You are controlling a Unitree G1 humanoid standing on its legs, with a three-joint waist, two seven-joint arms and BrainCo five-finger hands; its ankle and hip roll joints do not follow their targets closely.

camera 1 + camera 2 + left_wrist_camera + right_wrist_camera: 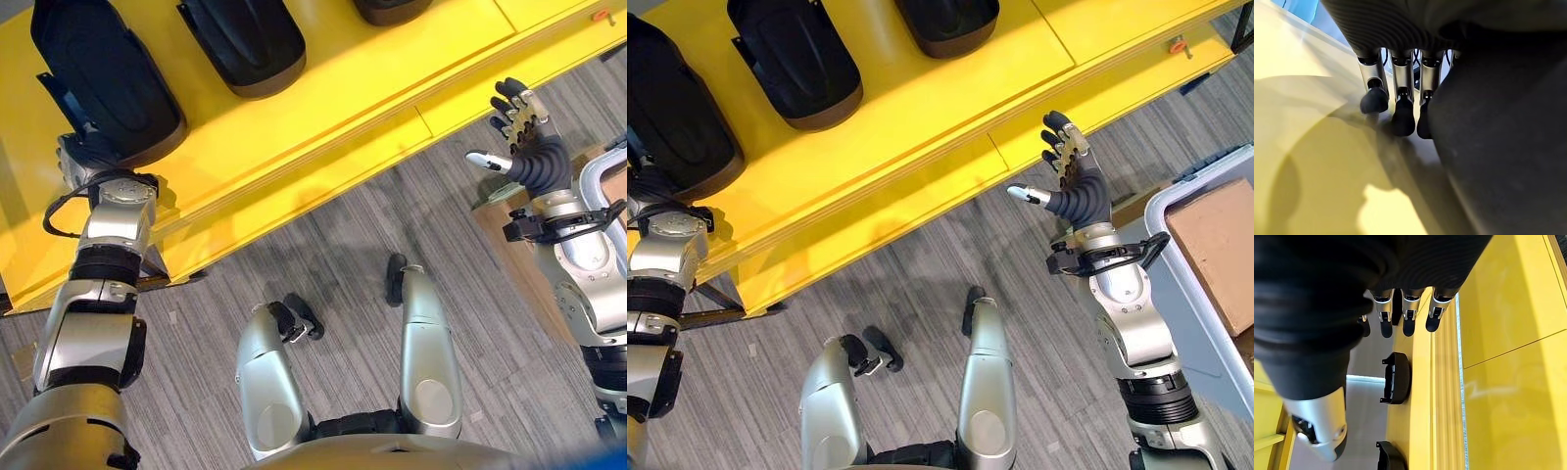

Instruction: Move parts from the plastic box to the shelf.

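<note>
My left hand (pixel 1400 105) rests on the shelf (pixel 323 108) beside the nearest part (pixel 103 83), fingers straight, their tips on the yellow board and right against the part's dark side; the hand is still closed on it, so I judge it not yet released. That part lies on the shelf at the end nearest my left arm, with a second part (pixel 245 39) further along the board and a third (pixel 392 8) beyond that, all three well apart from each other. My right hand (pixel 1073 186) hangs over the floor just off the shelf's front edge, fingers spread, thumb out, empty. Further from the shelf, on my right side, stands the box (pixel 1205 294), with a brown carton (pixel 1220 245) lying in it; I cannot tell from here whether any parts remain inside. What worries me: the left fingers still grip the part, so a careless withdrawal could drag or nudge it toward the shelf's front edge. The right hand is also near that edge, and a fast swing toward the box could clip it. If the carton covers the remaining parts, a blind reach could close on the wrong thing.
</note>
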